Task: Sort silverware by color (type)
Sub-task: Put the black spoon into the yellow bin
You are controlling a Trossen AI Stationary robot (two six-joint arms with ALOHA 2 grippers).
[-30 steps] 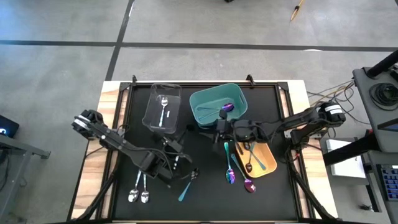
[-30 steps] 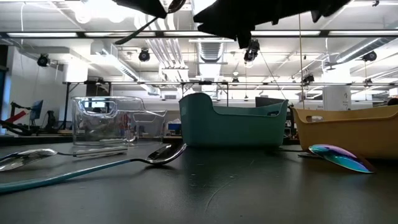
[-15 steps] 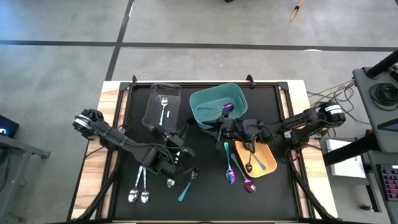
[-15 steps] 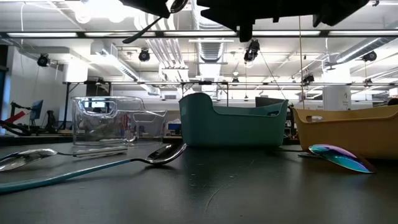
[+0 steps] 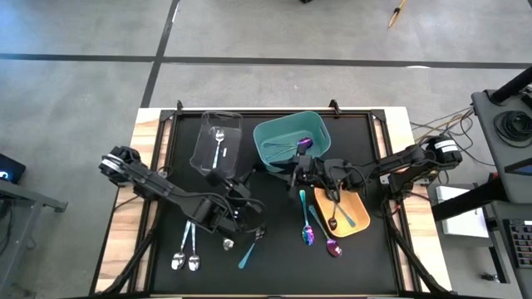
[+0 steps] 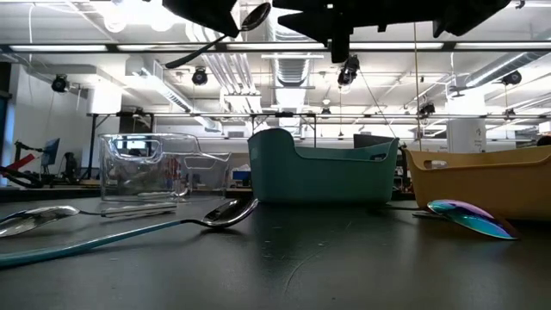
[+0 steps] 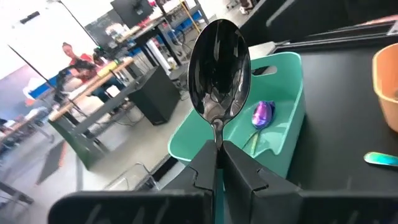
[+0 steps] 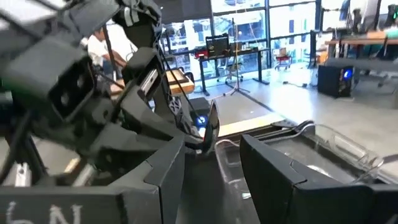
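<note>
Left gripper is clamped on the neck of a shiny silver spoon, held bowl-up above the tabletop between the clear bin and the teal bin. Right gripper, jaws apart and empty, hovers in front of the teal bin. Three silver spoons and iridescent spoons lie on the tabletop.

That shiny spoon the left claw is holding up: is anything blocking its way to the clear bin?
Nothing visible. The left claw holds the silver spoon above the mat, and the clear bin sits just beyond it, open-topped.
</note>
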